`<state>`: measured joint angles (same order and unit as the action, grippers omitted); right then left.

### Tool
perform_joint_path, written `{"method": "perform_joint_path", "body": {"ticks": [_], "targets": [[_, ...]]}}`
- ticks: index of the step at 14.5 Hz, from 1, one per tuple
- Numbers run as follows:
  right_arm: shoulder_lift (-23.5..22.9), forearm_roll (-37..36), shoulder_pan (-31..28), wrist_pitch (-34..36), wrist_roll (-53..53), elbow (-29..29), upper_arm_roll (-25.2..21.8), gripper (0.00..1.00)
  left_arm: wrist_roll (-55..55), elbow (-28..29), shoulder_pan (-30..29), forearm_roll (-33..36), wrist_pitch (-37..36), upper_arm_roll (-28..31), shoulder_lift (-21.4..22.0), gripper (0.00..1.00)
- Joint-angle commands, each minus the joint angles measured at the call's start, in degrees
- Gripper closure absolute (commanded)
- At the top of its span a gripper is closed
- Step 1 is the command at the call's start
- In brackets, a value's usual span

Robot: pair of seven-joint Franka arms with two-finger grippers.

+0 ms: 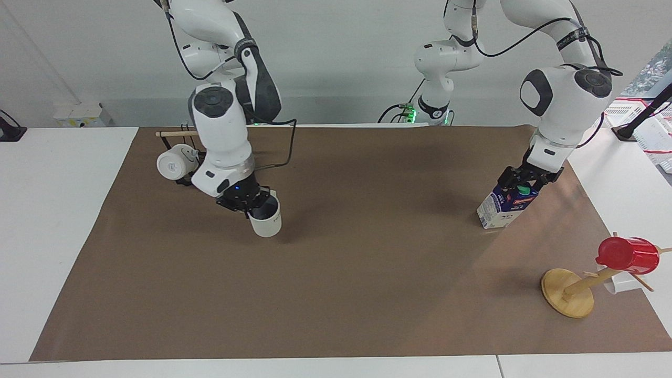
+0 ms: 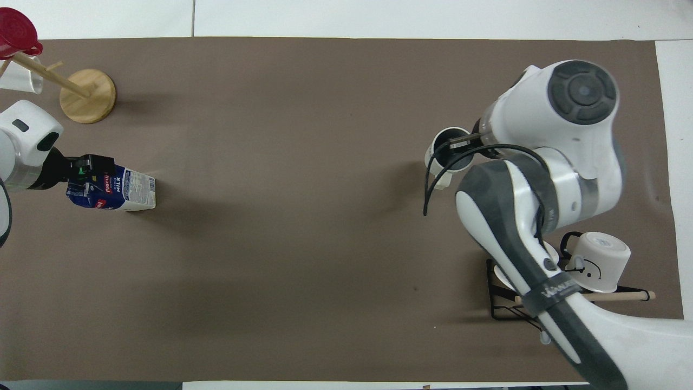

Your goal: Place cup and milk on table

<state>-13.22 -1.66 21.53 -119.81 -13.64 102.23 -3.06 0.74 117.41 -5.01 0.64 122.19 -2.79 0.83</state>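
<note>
The cup (image 1: 265, 220) is cream-white with a dark inside. It hangs tilted from my right gripper (image 1: 251, 202), which is shut on its rim, just over the brown sheet of the table (image 1: 367, 283). From overhead the cup (image 2: 448, 157) and right gripper (image 2: 461, 144) are over the sheet, out from the mug rack. The milk (image 1: 506, 207) stands upright on the sheet at the left arm's end. My left gripper (image 1: 522, 184) is open around its gable top. It also shows in the overhead view: milk (image 2: 125, 190), left gripper (image 2: 86, 168).
A black wire rack with white mugs (image 1: 171, 164) (image 2: 599, 262) stands at the right arm's end, near the robots. A wooden mug tree (image 1: 568, 292) (image 2: 87, 95) holding a red cup (image 1: 628, 255) (image 2: 16, 33) stands at the left arm's end, farther from the robots than the milk.
</note>
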Motion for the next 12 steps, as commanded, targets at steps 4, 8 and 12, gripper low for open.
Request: {"method": "perform_joint_path", "body": {"ticks": [4, 8, 12], "targets": [[-7.3, -3.8, 7.7, -3.4, -15.5, -3.0, -0.1, 1.0, 0.3, 1.2, -0.4, 0.5, 1.6, -0.3, 0.7, 0.0], [-6.7, -3.8, 7.9, -4.5, -16.0, -0.2, -0.1, 1.0, 0.7, 1.2, -0.1, 0.5, 2.3, -0.3, 0.7, 0.26], [-6.3, -3.9, 7.9, -9.8, -15.8, 2.7, -0.1, 1.0, 0.9, 0.3, -0.1, 0.5, 4.0, -0.3, -0.2, 1.0]]}}
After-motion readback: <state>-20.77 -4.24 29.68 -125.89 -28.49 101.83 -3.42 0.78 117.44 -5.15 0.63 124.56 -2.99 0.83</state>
